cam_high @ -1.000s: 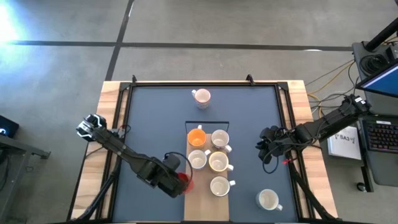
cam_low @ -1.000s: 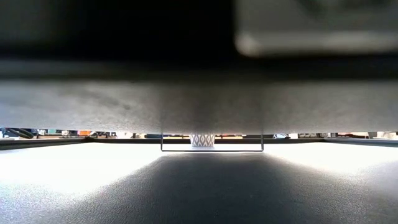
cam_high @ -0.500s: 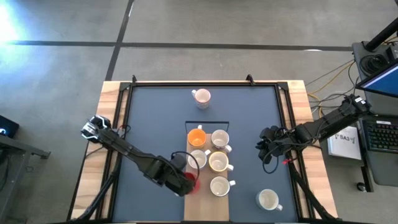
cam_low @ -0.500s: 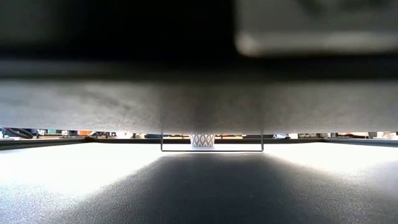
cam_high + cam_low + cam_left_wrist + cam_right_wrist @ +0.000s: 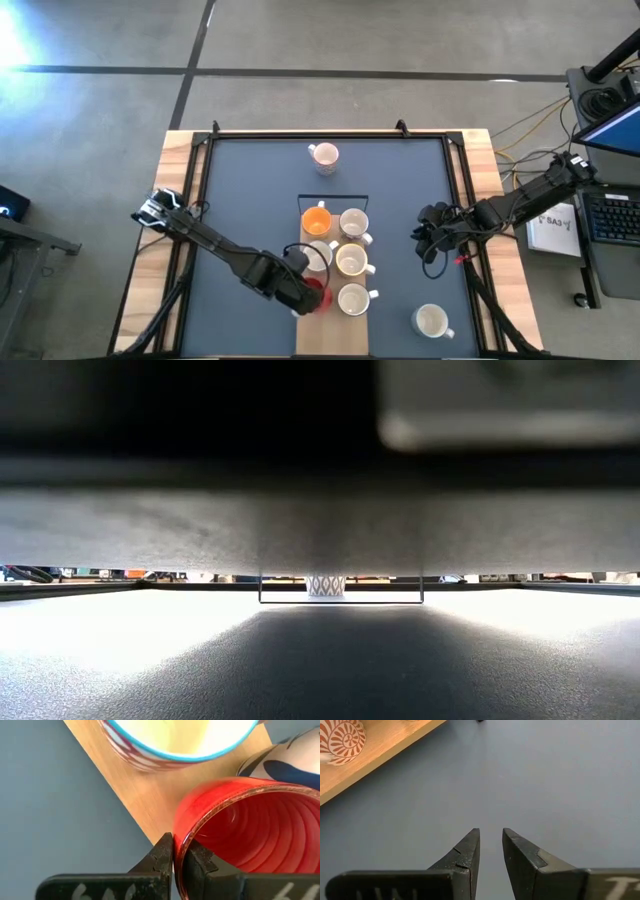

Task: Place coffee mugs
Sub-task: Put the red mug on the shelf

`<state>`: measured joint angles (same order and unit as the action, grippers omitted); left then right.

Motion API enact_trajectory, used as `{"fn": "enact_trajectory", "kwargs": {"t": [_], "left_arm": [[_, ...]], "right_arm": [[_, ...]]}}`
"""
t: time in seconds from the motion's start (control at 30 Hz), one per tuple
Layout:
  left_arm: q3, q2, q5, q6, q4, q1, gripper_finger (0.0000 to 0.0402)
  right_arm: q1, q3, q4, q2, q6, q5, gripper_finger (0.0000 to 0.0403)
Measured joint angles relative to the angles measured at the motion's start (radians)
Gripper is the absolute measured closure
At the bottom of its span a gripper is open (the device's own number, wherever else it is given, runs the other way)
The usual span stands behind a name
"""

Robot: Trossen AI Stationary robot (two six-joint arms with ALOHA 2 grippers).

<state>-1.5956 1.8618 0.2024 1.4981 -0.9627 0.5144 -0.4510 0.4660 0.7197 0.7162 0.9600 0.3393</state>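
Several mugs show in the high view. The orange mug point(image 5: 316, 219) and several white or cream ones stand on a wooden board point(image 5: 334, 203) at mid-table. One white mug point(image 5: 323, 155) stands alone near the far edge and another point(image 5: 430, 320) near the right front. My left gripper point(image 5: 304, 292) is shut on the red mug point(image 5: 318, 294) at the board's near left part. My right gripper point(image 5: 424, 241) hangs over the bare mat to the right of the board, slightly open point(image 5: 490, 834) and touching nothing. My left gripper pinches the red mug's wall at its rim point(image 5: 181, 837). One finger point(image 5: 161, 857) is outside and the other point(image 5: 197, 862) is inside the cup. It comes from the table's left side. The mug is upright over the board; whether it rests there I cannot tell.
A blue-rimmed cream mug point(image 5: 175, 740) and a blue-patterned mug point(image 5: 285, 765) stand close around the red one. The dark mat point(image 5: 250, 200) is bare to the left of the board. A raised frame point(image 5: 330, 132) borders the mat. The low view is mostly blocked, showing only a patterned mug point(image 5: 325, 585).
My left gripper has moved toward the table's right, carrying the red mug from the board's left edge onto the board, next to the white mugs. Its hold stays shut. The right arm has kept still.
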Motion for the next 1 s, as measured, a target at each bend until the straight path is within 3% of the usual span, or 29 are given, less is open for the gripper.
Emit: {"fn": "enact_trajectory", "kwargs": {"t": [0.3, 1.0], "left_arm": [[-0.092, 0.001, -0.006, -0.002, -0.112, -0.001, 0.0389], [-0.079, 0.011, -0.063, 0.048, -0.119, -0.002, 0.0387]], "right_arm": [[0.000, 0.000, 0.000, 0.000, 0.000, 0.000, 0.0327], [0.000, 0.000, 0.000, 0.000, -0.001, 0.000, 0.0335]]}}
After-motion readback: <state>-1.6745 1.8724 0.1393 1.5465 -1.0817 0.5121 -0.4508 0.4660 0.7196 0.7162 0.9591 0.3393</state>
